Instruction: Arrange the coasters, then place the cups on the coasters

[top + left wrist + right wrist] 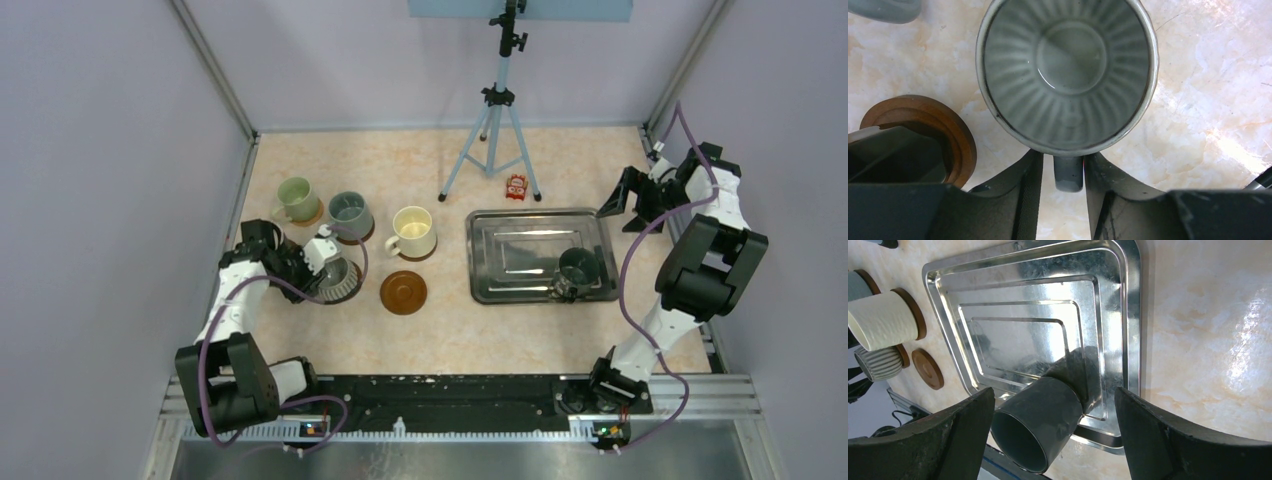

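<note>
Mugs (412,232), five; coasters (403,292), five, four mostly hidden under mugs. My left gripper (1063,156) flanks the handle of the ribbed mug (1068,75), unclenched; right gripper (1054,390) gapes, empty.

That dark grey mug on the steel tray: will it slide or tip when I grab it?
It will probably slide before it tips: the dark grey mug stands upright on the smooth, shiny steel tray. Its plain wall may slip in a light pinch. It looks like rigid ceramic, so it could chip against the tray rim.
</note>
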You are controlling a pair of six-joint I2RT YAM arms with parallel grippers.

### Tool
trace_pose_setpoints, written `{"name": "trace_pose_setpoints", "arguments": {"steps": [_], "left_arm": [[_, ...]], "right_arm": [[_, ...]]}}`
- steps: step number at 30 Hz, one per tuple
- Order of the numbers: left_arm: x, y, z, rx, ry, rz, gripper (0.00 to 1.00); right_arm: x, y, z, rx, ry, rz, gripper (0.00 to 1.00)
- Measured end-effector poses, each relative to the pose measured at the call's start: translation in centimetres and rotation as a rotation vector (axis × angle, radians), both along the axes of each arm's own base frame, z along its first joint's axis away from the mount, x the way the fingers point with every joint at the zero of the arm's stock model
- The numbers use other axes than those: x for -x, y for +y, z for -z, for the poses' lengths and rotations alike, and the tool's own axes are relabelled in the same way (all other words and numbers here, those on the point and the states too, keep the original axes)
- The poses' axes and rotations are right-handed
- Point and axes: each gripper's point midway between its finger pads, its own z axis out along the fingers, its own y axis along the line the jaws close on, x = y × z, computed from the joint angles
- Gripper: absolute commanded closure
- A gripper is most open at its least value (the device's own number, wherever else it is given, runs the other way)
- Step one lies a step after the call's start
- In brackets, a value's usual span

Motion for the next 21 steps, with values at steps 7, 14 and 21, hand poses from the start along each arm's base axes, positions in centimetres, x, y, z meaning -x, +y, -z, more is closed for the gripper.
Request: {"name": "trace_pose_setpoints", "arguments": {"steps": [7, 14, 21], "left_arm": [[-0.3, 0.3, 0.0, -0.008, -0.013, -0.004, 0.52], [0.1, 0.3, -0.5, -0.013, -0.007, 0.019, 0.28], [-1.0, 0.1, -4.6, 0.002, -0.053, 0.040, 0.17]], "right_arm": [[0.0, 0.0, 0.0, 0.000, 0.000, 0.000, 0.12], [0.0, 0.0, 0.0, 0.000, 0.000, 0.000, 0.12], [0.0, 0.0, 0.0, 0.000, 0.000, 0.000, 0.12]]}}
